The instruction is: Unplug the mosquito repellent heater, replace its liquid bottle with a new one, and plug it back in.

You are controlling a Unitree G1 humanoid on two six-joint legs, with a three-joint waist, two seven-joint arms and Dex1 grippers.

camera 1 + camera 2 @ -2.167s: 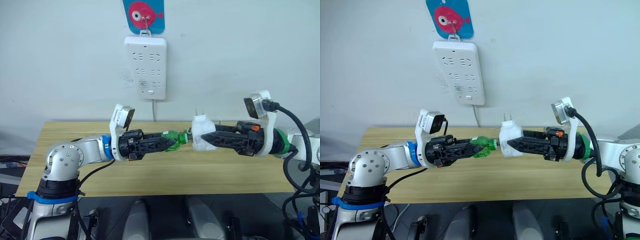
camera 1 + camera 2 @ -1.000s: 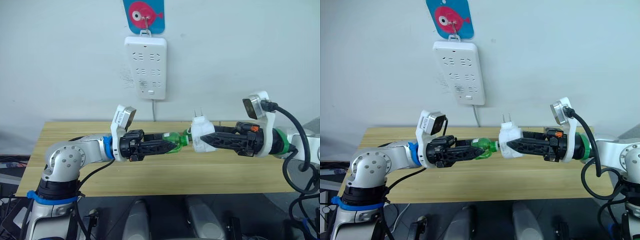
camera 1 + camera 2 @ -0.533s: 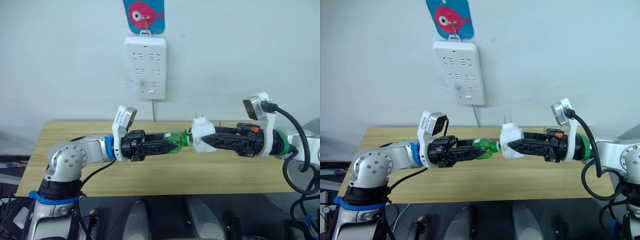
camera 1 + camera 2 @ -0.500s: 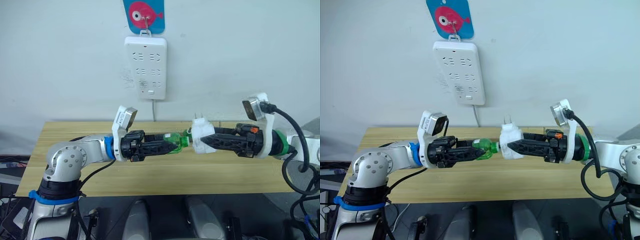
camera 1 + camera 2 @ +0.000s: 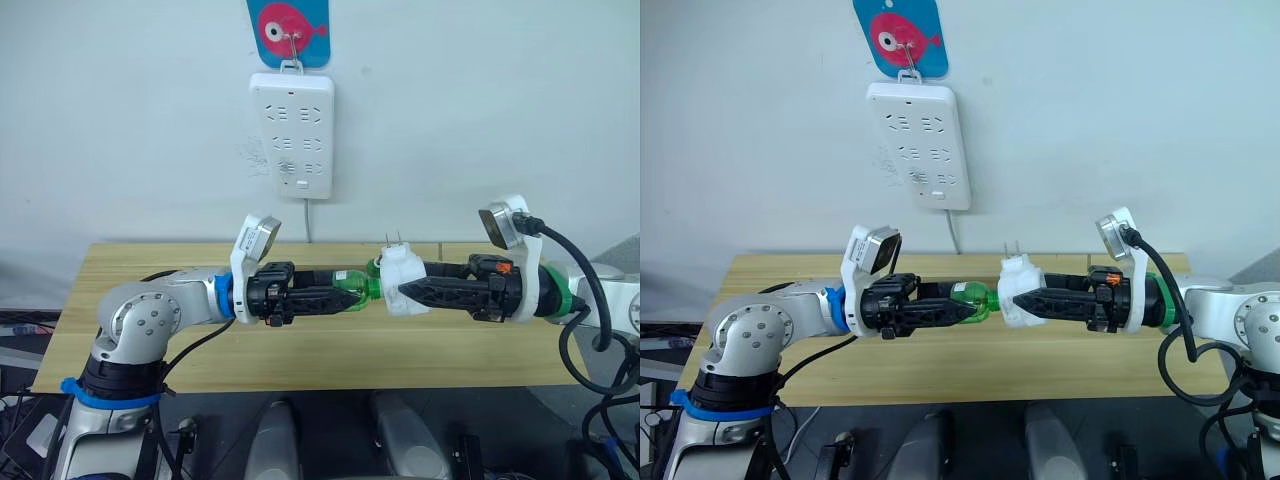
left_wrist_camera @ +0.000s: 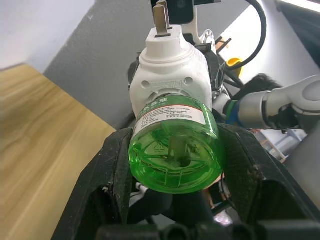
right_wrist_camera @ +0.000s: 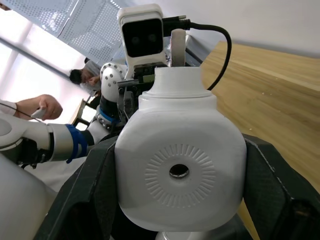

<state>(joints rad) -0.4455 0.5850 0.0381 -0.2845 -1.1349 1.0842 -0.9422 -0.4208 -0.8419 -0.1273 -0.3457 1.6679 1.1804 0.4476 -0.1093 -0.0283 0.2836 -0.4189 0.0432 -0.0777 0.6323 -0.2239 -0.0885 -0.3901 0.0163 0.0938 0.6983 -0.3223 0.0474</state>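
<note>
I see left gripper [image 5: 345, 293] pinching green bottle [image 5: 352, 285] | right gripper [image 5: 408, 291] clamping heater [image 5: 401, 280] | bottle at heater's base above table [image 5: 300, 350]

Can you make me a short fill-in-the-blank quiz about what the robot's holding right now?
1. The right gripper is shut on the white ____.
2. The left gripper is shut on a ____ bottle.
3. The power strip hangs on the ____.
4. The heater's prongs point ____.

Missing words: heater; green; wall; up

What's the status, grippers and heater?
Left gripper shut on green bottle. Right gripper shut on heater, unplugged, bottle at its base. Nothing in the way.
</note>
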